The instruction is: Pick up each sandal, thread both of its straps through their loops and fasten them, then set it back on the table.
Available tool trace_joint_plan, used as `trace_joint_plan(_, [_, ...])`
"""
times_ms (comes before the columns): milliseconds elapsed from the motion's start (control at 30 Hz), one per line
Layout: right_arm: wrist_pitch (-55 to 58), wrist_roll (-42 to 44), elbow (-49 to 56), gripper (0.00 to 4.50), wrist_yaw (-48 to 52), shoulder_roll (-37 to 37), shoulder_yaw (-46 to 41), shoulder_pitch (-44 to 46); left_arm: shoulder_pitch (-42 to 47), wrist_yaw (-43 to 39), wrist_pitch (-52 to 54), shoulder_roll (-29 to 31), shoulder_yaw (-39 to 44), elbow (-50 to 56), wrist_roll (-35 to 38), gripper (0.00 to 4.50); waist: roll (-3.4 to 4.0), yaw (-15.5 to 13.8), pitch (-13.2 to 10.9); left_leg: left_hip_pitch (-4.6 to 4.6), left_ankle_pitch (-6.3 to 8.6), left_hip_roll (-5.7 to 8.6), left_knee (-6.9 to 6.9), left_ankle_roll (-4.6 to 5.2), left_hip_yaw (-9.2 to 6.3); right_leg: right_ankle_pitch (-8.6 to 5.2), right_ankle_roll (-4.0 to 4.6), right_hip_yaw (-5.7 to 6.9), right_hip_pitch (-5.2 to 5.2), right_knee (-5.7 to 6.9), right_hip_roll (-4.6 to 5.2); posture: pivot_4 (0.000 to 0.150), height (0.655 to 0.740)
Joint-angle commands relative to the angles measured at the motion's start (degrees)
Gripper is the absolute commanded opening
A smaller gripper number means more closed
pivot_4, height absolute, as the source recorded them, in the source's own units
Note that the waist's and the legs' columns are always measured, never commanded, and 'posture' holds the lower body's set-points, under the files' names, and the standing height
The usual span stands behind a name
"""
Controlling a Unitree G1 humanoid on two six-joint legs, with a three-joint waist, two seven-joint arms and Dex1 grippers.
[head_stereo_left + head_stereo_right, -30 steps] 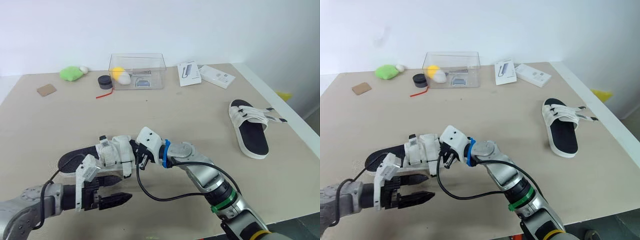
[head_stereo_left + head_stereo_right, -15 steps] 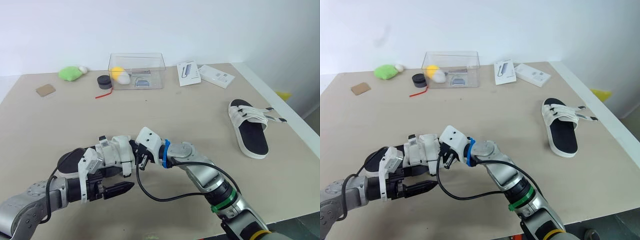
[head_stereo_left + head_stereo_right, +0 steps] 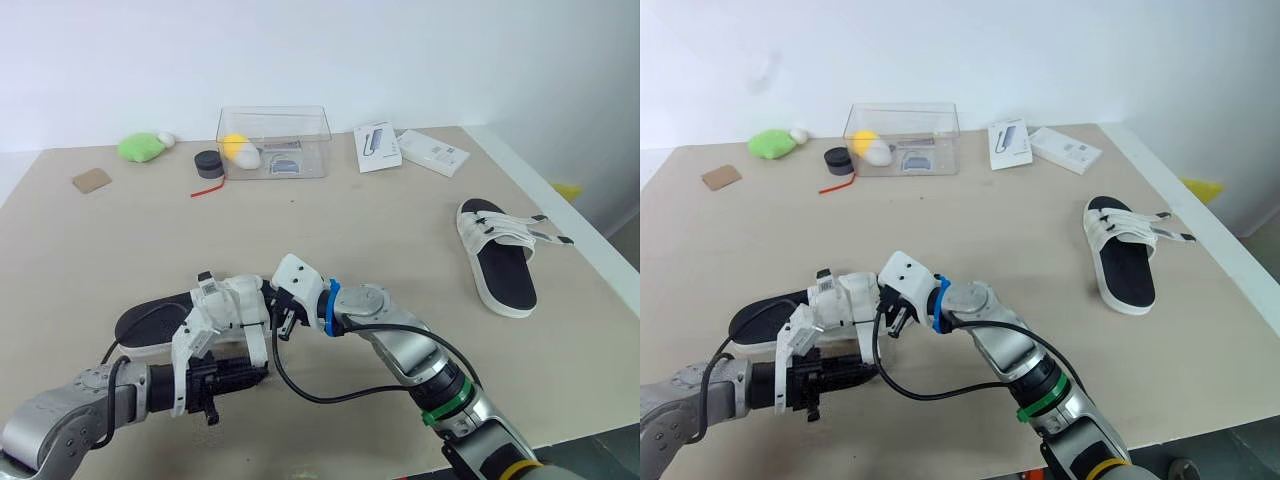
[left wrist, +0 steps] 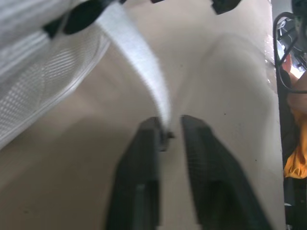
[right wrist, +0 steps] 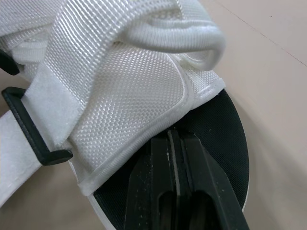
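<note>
Threading looks midway: left jaws pinch the tip of a white strap [image 4: 139,62], right jaws are closed on the near sandal [image 3: 150,320], front-left on the tabletop [image 3: 380,220]. The second sandal [image 3: 500,255], far right, awaits with straps loose.

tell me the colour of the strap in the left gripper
White. The strap in the left gripper shows best in left wrist view.

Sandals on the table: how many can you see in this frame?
2. The far sandal lies alone near the table's right edge. The near sandal sits front left, its strap pinched by the left end effector. None appears hidden.
</note>
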State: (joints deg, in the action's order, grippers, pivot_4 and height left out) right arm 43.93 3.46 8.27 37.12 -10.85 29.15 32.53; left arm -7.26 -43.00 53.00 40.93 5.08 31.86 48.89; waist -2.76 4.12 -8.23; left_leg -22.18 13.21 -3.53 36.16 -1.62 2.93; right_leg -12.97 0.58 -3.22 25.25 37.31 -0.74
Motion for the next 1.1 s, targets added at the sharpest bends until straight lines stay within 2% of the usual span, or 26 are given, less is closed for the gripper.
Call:
trace_joint_plan(33, [2.08,-0.90,-2.95,0.00,-0.14,-1.20,0.98,-0.98,-0.10,-0.42,-0.05,0.38,0.18,0.13,0.52,0.19,0.00,0.00,0.00,0.00,0.00,0.00,0.00,0.00,0.00,0.00,0.00,0.00,0.00,0.00,0.00,0.150,0.7400])
trace_joint_plan(267, [1.69,-0.94,-3.31,0.00,-0.03,-1.15,1.04,-0.91,-7.21,-5.41,0.60,7.18,-2.75,4.44,-0.55,0.19,-0.01,0.03,0.01,0.00,0.02,-0.02,-0.01,0.00,-0.01,-0.03,0.00,-0.03,0.02,0.00,0.01,0.150,0.7400])
trace_joint_plan(500, [1.52,-0.90,-3.40,0.00,-0.18,-0.73,1.23,-0.96,-8.07,-6.55,-2.82,6.94,-2.96,5.28,-1.09,0.19,0.01,0.03,0.00,0.04,0.03,-0.02,-0.01,0.00,0.01,-0.03,0.00,-0.03,0.02,0.00,0.01,0.150,0.7400])
trace_joint_plan(567, [1.47,-0.90,-3.39,0.00,-0.22,-0.61,1.35,-1.01,-8.67,-6.12,-4.37,6.32,-2.12,4.87,-1.53,0.79,0.02,0.03,0.00,0.04,0.04,-0.03,-0.02,-0.01,0.00,-0.03,0.02,-0.03,0.02,0.00,0.00,0.150,0.7400])
trace_joint_plan(600, [1.46,-0.87,-3.31,0.00,-0.22,-0.56,1.40,-1.08,-9.23,-6.21,-4.95,6.34,-1.60,4.70,-1.63,0.92,0.02,0.03,0.00,0.04,0.04,-0.03,-0.02,-0.01,0.00,-0.03,0.02,-0.03,0.02,0.00,0.00,0.150,0.7400])
trace_joint_plan(633, [1.48,-0.84,-3.27,0.00,-0.26,-0.46,1.47,-1.13,-9.97,-6.39,-5.89,6.38,-0.79,4.43,-1.95,1.48,0.02,0.03,0.00,0.04,0.04,-0.04,-0.02,-0.01,0.00,-0.03,0.02,-0.04,0.02,0.00,0.01,0.150,0.7400])
trace_joint_plan(667, [1.51,-0.80,-3.23,0.00,-0.28,-0.39,1.50,-1.18,-10.68,-6.47,-6.52,6.41,0.01,4.11,-2.06,1.80,0.02,0.03,0.00,0.04,0.04,-0.03,-0.01,-0.01,-0.01,-0.03,0.02,-0.04,0.02,0.00,0.01,0.150,0.7400])
trace_joint_plan(700, [1.57,-0.76,-3.23,0.00,-0.29,-0.30,1.52,-1.20,-11.44,-6.76,-7.25,6.69,0.69,3.79,-2.40,2.40,0.02,0.03,0.00,0.06,0.03,-0.03,-0.01,-0.01,0.00,-0.03,0.02,-0.04,0.02,0.00,0.02,0.150,0.7400])
trace_joint_plan(900, [1.59,-0.55,-3.07,0.00,-0.02,-0.38,1.56,-1.45,-18.33,-8.38,-20.76,7.46,5.16,2.02,-12.80,4.47,0.14,0.02,-0.03,0.10,0.03,-0.07,0.00,0.00,-0.02,-0.03,0.05,-0.04,0.02,0.00,0.03,0.150,0.7400])
trace_joint_plan(1100, [0.52,-0.76,-4.24,0.00,0.84,-0.27,2.12,-0.71,-24.48,-10.97,-43.56,7.51,5.08,-4.38,-29.37,4.47,0.27,0.03,-0.04,0.11,0.03,-0.10,-0.01,-0.01,0.00,-0.05,0.10,-0.07,0.05,0.00,0.11,0.150,0.7400])
